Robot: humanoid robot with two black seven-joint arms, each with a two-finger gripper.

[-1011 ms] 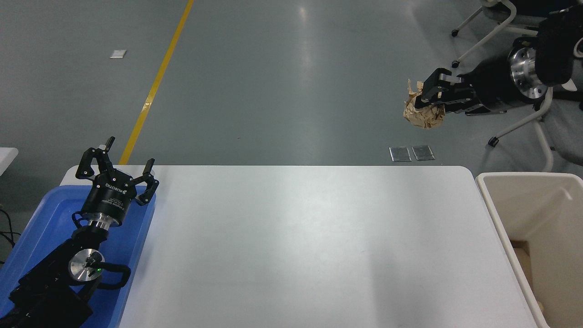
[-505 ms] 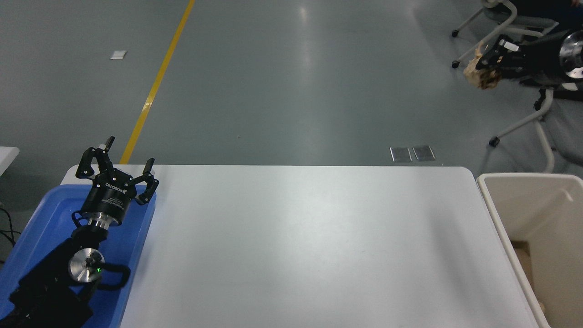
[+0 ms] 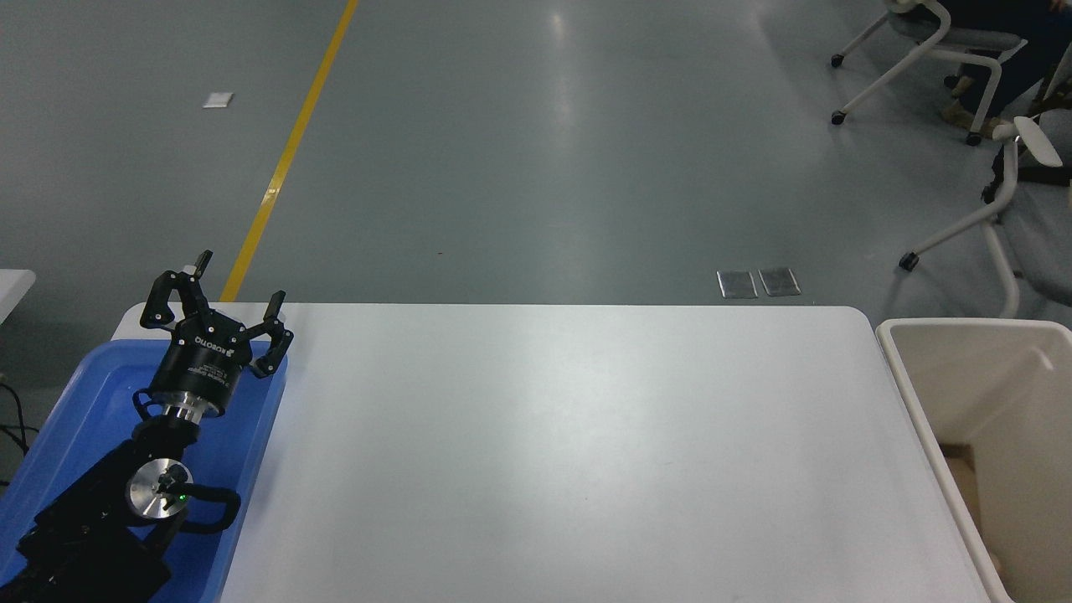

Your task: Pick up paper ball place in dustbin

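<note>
1. Head view: my left tool (image 3: 219, 311) sits parked at about 8 o'clock, over the blue tray (image 3: 67, 402), its fingers spread wide and holding nothing.
2. My right tool is outside the picture, so I cannot tell whether it is wide, narrow or gripping.
3. The paper ball is nowhere in sight: not on the white worktop (image 3: 553, 444), and I cannot make it out in the visible part of the dustbin (image 3: 913, 394).
4. The dustbin stands at 4 o'clock, just off the worktop's right edge, partly cropped.
5. My worry: if the ball is released beyond the rim, it lands on the grey floor (image 3: 519, 151) near the chairs (image 3: 997, 209), because I cannot check alignment from here.
</note>
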